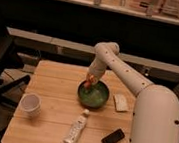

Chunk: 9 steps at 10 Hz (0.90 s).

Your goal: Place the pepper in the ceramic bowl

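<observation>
Tool (pixel 90 81) grasping pepper (pixel 88 84) | over ceramic bowl (pixel 99 98) rim | pepper axis unclear

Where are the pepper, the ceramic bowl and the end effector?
pepper (pixel 89 81), camera view, orange-red body.
ceramic bowl (pixel 100 100), camera view, right inside wall.
end effector (pixel 89 82), camera view, tip over the bowl's left rim.

A white cup (pixel 30 103) is standing upright near the left edge of the wooden desk (pixel 56 81), toward the front. A white tube (pixel 76 129) with dark print is lying close to the front edge, about midway along. A flat black thing (pixel 113 138), possibly a phone, is lying toward the front right corner. A pale flat pad (pixel 120 102) is resting nearer the right edge. The gripper (pixel 90 81) is hanging over the desk's middle.
</observation>
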Each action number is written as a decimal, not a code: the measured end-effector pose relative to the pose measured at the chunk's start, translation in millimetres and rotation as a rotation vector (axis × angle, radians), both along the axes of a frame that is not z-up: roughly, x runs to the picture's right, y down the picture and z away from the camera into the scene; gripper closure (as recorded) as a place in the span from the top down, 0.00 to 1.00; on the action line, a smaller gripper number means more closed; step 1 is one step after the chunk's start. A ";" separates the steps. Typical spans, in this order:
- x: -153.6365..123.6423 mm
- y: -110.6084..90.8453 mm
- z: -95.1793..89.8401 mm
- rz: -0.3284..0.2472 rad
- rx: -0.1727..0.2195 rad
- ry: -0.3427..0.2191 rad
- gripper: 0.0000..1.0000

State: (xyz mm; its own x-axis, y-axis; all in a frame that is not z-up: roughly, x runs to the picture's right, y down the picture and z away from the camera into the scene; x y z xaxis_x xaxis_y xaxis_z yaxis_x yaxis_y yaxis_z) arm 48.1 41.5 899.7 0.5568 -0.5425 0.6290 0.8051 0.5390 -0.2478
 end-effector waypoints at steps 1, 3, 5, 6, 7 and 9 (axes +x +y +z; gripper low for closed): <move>1.3 -0.2 0.2 0.004 -0.001 0.001 0.00; 8.2 0.7 -0.1 0.014 -0.004 0.007 0.00; 12.8 3.1 -0.6 0.016 -0.007 0.010 0.00; 12.5 3.3 -0.7 0.016 -0.008 0.009 0.00; 13.2 3.5 -0.7 0.017 -0.008 0.009 0.02; 18.7 4.2 -0.7 0.022 -0.011 0.014 0.16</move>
State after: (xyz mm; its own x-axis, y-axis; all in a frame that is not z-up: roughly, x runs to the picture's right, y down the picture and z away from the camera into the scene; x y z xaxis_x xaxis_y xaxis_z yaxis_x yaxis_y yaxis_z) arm 66.7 45.7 899.0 0.5774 -0.5230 0.6270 0.7893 0.5539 -0.2649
